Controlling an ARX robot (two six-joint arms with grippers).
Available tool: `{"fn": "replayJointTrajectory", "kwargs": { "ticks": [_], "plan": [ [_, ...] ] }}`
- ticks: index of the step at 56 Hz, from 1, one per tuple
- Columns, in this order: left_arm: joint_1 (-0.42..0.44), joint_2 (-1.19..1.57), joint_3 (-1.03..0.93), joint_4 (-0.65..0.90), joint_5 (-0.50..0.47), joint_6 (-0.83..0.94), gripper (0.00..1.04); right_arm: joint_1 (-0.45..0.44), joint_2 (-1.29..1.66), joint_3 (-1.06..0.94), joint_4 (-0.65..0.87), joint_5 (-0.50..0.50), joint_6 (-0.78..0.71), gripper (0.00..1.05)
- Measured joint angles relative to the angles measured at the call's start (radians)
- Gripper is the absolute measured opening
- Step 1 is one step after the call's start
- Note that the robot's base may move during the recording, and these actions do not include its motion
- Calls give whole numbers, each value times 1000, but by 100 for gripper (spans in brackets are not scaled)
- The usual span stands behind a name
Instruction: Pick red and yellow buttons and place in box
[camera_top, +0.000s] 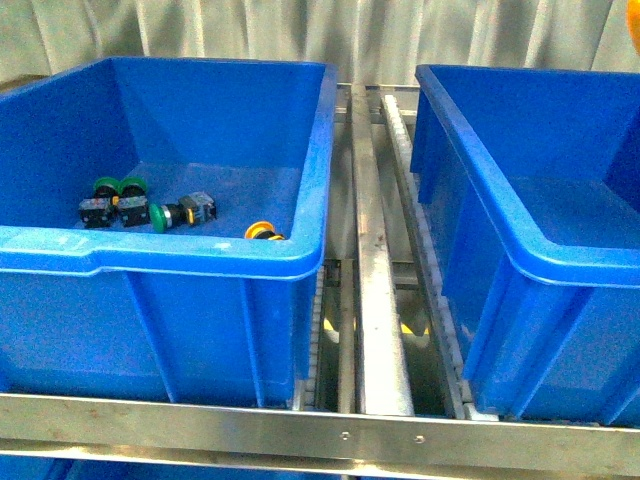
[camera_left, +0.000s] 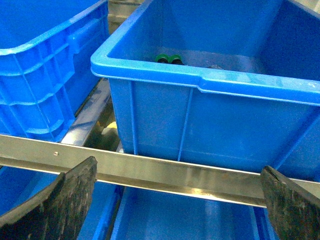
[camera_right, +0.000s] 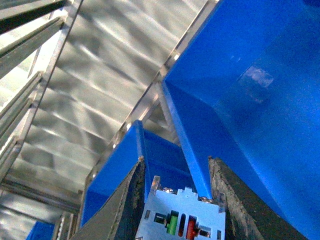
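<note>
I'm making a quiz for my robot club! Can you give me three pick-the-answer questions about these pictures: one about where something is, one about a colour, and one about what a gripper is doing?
1. Where is the yellow button?
A) in the left bin
B) on a metal rail
C) in a gripper

2. What colour is the left bin?
A) red
B) blue
C) white

3. The left gripper is:
A) open, holding nothing
B) shut on a green button
C) down inside a bin

Answers:
1 A, it lies on that bin's floor by the front wall.
2 B, its walls and rim are blue.
3 A, its fingers stand wide apart with nothing gripped.
</note>
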Motion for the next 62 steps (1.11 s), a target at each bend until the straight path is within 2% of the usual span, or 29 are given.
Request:
{"fn": "replayJointTrajectory", "kwargs": {
  "ticks": [34,41,46,53,62],
  "plan": [
    [0,0,0,1,2,0,97,-23,-13,-10,0,8,-2,31],
    [1,0,0,1,8,1,97,-30,-19,-14,0,35,-70,31],
    [2,0,0,1,8,1,97,-75,-10,7,-11,51,-158,31],
    [2,0,0,1,5,1,97,-145,50,124,-15,-14,-308,31],
    [2,0,0,1,3,1,97,-316,180,246,-32,-42,-457,31]
  ]
}}
